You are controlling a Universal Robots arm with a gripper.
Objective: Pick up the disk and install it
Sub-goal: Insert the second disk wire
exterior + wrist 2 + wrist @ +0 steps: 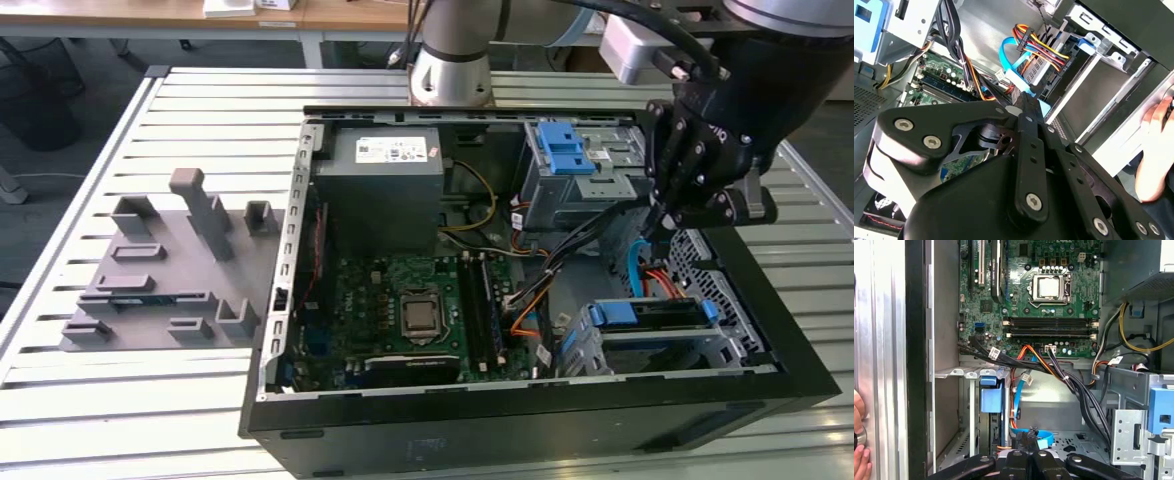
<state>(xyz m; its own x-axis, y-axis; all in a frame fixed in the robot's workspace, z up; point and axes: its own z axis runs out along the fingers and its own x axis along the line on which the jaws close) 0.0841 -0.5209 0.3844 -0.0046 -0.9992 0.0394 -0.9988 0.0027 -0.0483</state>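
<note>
Disk [649,314] sits in drive bay of PC case [400,425], at exterior view's right, blue frame showing. Hand [667,212] hangs inside case just above it, fingers together, tips by blue cable [1043,439]; contact w/ cable unclear.

Disk [650,313] – blue-framed, seated in case's drive bay.

A slatted metal table [200,100] fills most of the exterior view. On it, at centre and right of the frame, lies an open black computer case [534,415]. At the left of the frame a grey fixture block [167,275] rests on the slats, apart from the case.
</note>
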